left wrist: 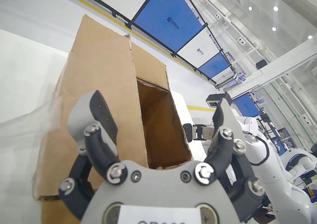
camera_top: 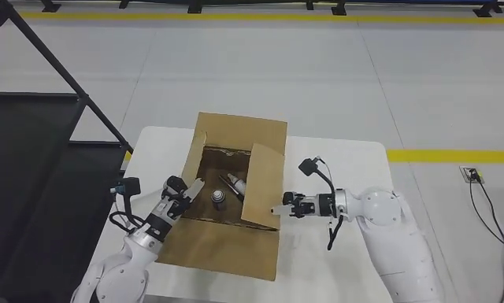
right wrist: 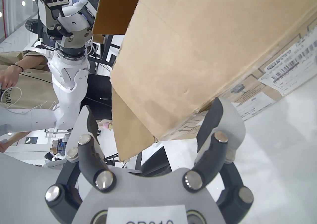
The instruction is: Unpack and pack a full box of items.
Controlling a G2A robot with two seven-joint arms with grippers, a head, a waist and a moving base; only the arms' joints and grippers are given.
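Observation:
An open cardboard box point(camera_top: 236, 138) stands in the middle of the white table point(camera_top: 339, 165). Inside it lie a small dark round item point(camera_top: 218, 197) and a pale bottle-like item point(camera_top: 235, 183). My left gripper point(camera_top: 183, 194) is open at the box's left side, next to the raised left flap point(left wrist: 104, 66), with nothing between its fingers point(left wrist: 101, 113). My right gripper point(camera_top: 277, 211) is open at the right side. The lower corner of the upright right flap point(right wrist: 178, 61) sits between its fingers point(right wrist: 218, 116). The box's printed side wall point(right wrist: 279, 74) stands beyond that flap.
A dark framed rack point(camera_top: 39, 169) stands off the table's left side. The front flap point(camera_top: 224, 252) lies folded out flat over the table's near part. Bare table surface lies to the right of the box. A yellow line point(camera_top: 445, 155) runs on the floor behind.

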